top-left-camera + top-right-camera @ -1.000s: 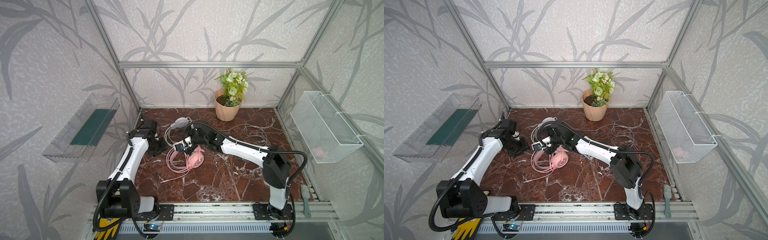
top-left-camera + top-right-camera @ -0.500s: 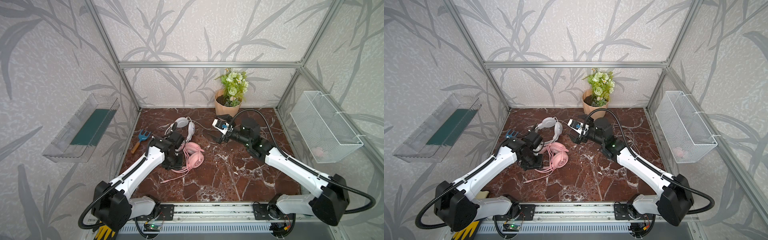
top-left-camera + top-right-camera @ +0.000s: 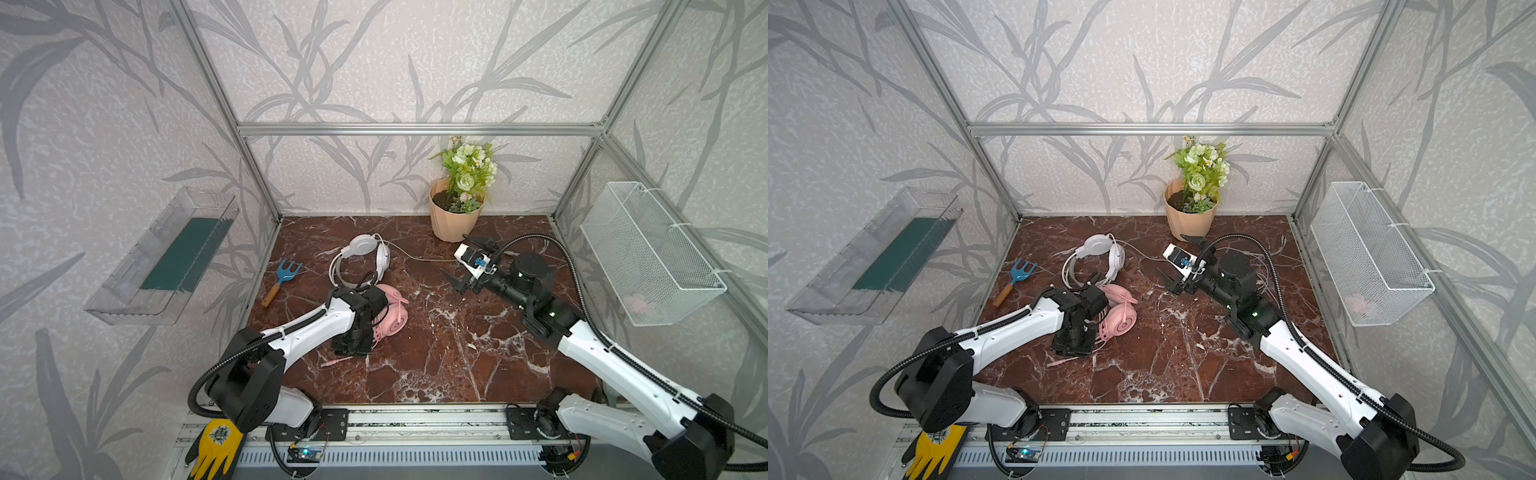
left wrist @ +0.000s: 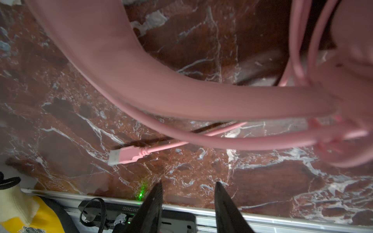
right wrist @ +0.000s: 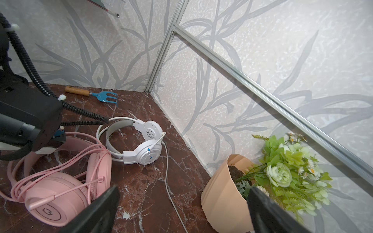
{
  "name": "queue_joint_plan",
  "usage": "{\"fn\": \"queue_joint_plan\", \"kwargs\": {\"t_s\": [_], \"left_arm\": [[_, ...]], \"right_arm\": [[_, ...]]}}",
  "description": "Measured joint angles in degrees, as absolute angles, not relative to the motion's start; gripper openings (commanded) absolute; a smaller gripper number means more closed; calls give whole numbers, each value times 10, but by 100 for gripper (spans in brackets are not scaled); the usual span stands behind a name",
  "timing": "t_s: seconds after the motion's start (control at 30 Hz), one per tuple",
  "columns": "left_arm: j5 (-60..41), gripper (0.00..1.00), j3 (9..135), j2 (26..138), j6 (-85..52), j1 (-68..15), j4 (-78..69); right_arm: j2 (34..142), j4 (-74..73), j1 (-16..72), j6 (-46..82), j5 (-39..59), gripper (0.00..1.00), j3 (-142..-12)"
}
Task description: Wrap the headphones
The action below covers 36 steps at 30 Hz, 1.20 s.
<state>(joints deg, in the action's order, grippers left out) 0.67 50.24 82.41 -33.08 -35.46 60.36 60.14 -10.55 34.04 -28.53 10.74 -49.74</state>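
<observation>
Left wrist view: left gripper [image 4: 188, 183] hangs parted, empty, near the pink over-ear headset [image 4: 161, 94] on the red-brown marble tabletop [image 4: 60, 121], white over-ear headset [image 5: 148, 150] farther back, out of this view; right gripper [image 5: 184, 188] gapes wide, empty.

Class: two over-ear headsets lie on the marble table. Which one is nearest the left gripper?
The all-pink wired headset: the left gripper hovers right beside it, while the all-white headset lies farther back, apart from that gripper.
</observation>
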Motion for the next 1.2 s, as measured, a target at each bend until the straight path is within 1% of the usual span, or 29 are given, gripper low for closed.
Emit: {"fn": "queue_joint_plan", "kwargs": {"t_s": [0.2,0.33,0.4,0.43,0.57,0.7,0.8,0.9,1.0,1.2], "left_arm": [[9,43,499,822,-335,-355,576],[25,44,509,770,-341,-350,573],[38,48,521,735,-346,-344,571],[44,50,529,717,-348,-335,570],[54,50,548,687,-362,-253,555],[53,51,548,731,-359,-177,530],[31,51,558,789,-354,-153,511],[6,54,576,838,-347,-141,492],[-12,54,585,863,-340,-140,479],[-13,53,603,922,-311,-138,488]], "right_arm": [[600,-105,336,-282,105,99,-491],[600,-105,332,-275,103,99,-486],[601,-105,331,-272,103,99,-484],[601,-105,330,-270,102,99,-483],[601,-105,329,-264,99,99,-480],[601,-106,327,-261,95,99,-478],[601,-105,325,-261,92,99,-478],[600,-105,325,-261,89,99,-478],[597,-105,325,-261,88,99,-474],[591,-104,321,-262,83,99,-466]]}}
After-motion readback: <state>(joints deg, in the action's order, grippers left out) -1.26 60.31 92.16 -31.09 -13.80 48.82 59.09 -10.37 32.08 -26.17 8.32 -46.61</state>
